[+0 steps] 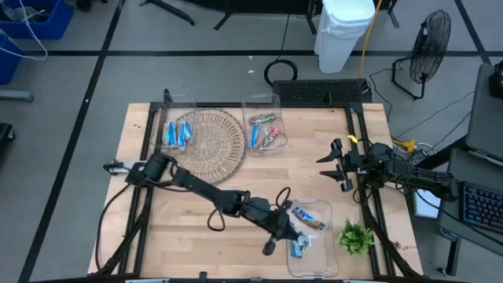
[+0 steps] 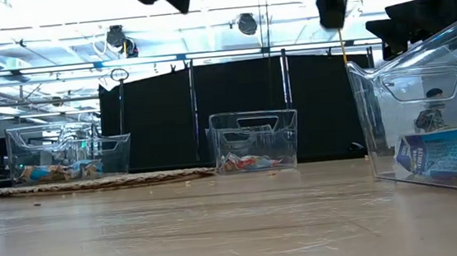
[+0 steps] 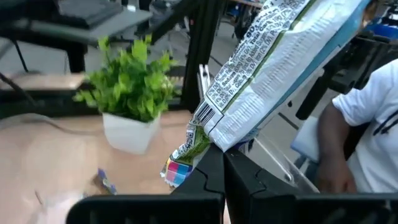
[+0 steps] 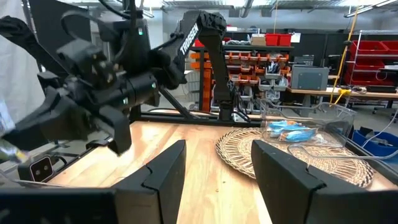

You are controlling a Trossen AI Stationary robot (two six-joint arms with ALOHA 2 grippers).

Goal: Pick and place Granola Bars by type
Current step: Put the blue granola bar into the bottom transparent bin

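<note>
My left gripper [image 1: 292, 234] reaches over the clear bin [image 1: 318, 263] at the table's near right and is shut on a white-and-blue granola bar [image 3: 280, 62]. Other blue bars [image 1: 308, 218] lie in that bin; one shows in the low view [image 2: 451, 154]. A far-left bin [image 1: 177, 130] holds blue bars. A far-middle bin [image 1: 265, 130] holds blue and reddish bars. My right gripper [image 1: 338, 161] is open and empty at the table's right side. My left gripper pinches the bar between its two fingers [image 3: 211, 177], near the bar's lower end [image 3: 214, 134], just above the crimped coloured tail [image 3: 177, 171]. The bar stands tilted up and out beyond the fingertips, clear of the table.
A round wicker mat [image 1: 208, 141] lies at the far left, between the two far bins. A small green plant in a white pot [image 1: 355, 236] stands right of the near bin. A person in a white shirt [image 3: 367, 124] is beyond the table's edge.
</note>
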